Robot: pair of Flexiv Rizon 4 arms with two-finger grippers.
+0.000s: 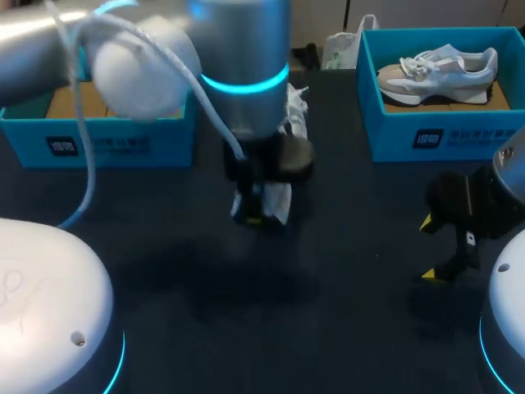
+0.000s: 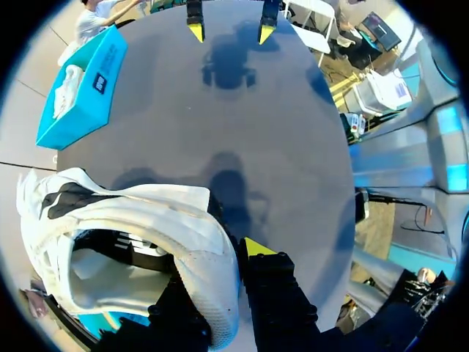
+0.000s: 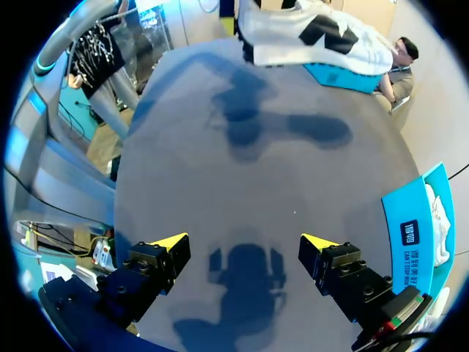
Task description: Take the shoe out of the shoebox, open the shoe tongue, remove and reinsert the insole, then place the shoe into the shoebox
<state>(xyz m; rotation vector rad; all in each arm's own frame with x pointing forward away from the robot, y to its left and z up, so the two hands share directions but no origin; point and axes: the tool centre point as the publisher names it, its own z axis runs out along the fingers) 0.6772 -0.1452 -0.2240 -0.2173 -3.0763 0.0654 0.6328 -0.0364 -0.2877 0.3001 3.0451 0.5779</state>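
White shoe (image 2: 183,220) pinched in left jaws over dark table (image 2: 293,147) — right jaws spread.

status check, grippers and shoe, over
Left gripper shut on shoe at the collar, held off the table. Right gripper open, empty, over table. Second shoe in right box, not in the way.

centre: left hand (image 1: 253,215) is holding the shoe (image 2: 146,213) above the worktop (image 1: 353,271) | back left: shoebox (image 1: 98,135) is sitting | back right: second shoebox (image 1: 443,135) is holding a second shoe (image 1: 439,72) | front right: right hand (image 1: 431,246) is hovering
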